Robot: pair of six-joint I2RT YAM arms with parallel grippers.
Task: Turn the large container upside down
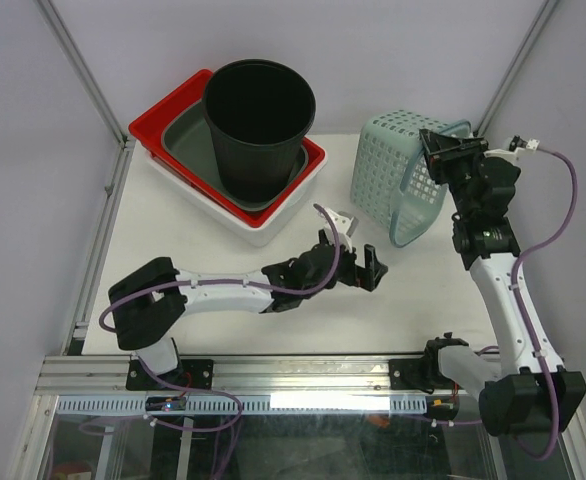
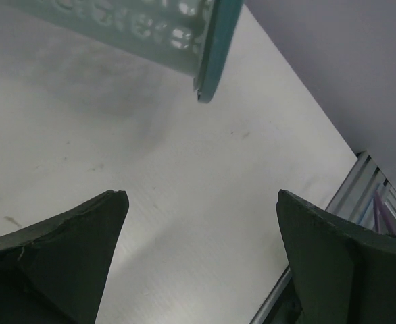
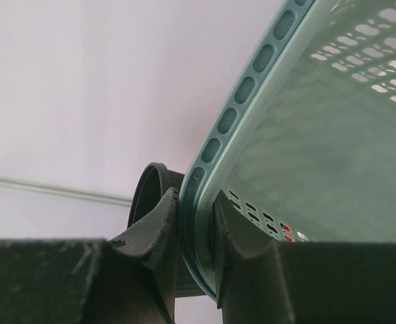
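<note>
A pale teal perforated basket (image 1: 391, 170) is held tipped on its side above the white table, its opening facing right. My right gripper (image 1: 436, 152) is shut on the basket's upper rim. In the right wrist view the rim (image 3: 252, 88) is clamped between the two fingers, at my right gripper (image 3: 196, 202). My left gripper (image 1: 364, 268) is open and empty, over the table just in front of the basket. In the left wrist view my left gripper (image 2: 201, 202) has its jaws wide apart, and the basket's rim (image 2: 215, 47) hangs above the table ahead of it.
A black bucket (image 1: 259, 125) stands upright in a grey tray (image 1: 188, 135), which is nested in a red tray (image 1: 158, 120) and a white tray (image 1: 263, 228) at the back left. The bucket's rim also shows in the right wrist view (image 3: 144, 196). The table's front rail (image 2: 360, 189) is near the left gripper.
</note>
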